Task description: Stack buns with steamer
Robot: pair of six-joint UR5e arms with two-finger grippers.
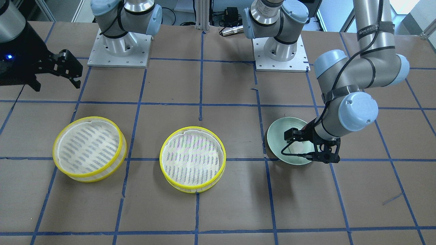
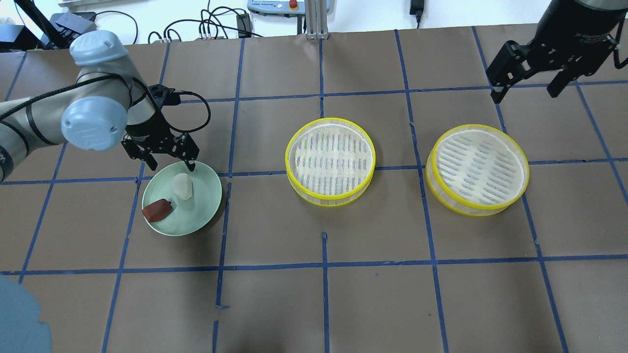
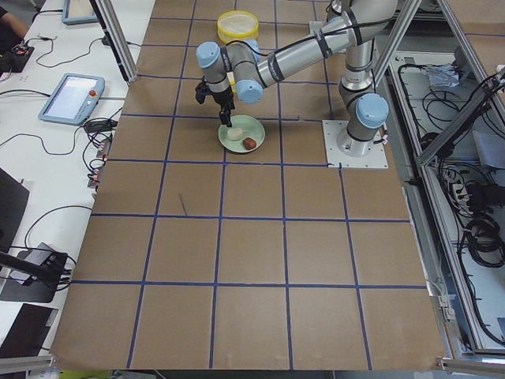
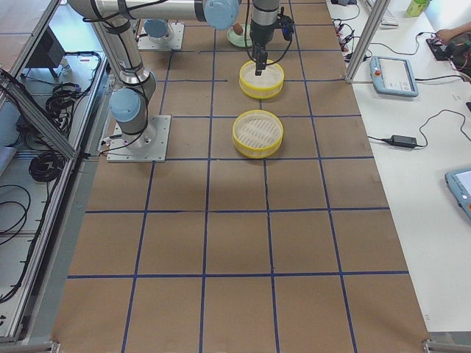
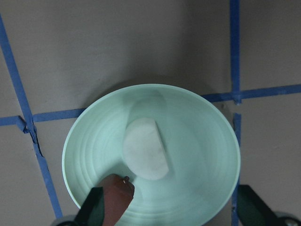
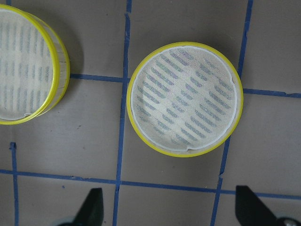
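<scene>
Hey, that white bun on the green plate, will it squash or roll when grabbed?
The white bun looks small and smooth, so it is probably light and maybe slippery to grip. Its rounded shape could roll on the dished plate. Softness can't be judged.

Silver tubing on the left arm (image 1: 373,20) and right arm (image 1: 117,41), with rounded pale blue caps (image 1: 357,110) at the joints and black rings at the seams. Sits on two square grey base plates (image 1: 119,56) with small screws along the edges. Wears a black strap (image 1: 371,29) with white lettering, too small to read, at one o'clock in the front-facing view. Trails a thin black cable (image 2: 209,113) in a loop off the left wrist. Ends in angular black metal: left gripper (image 2: 170,163), right gripper (image 2: 524,95). Shows a small blue light (image 1: 9,56) on the black right wrist housing, at nine o'clock.
</scene>
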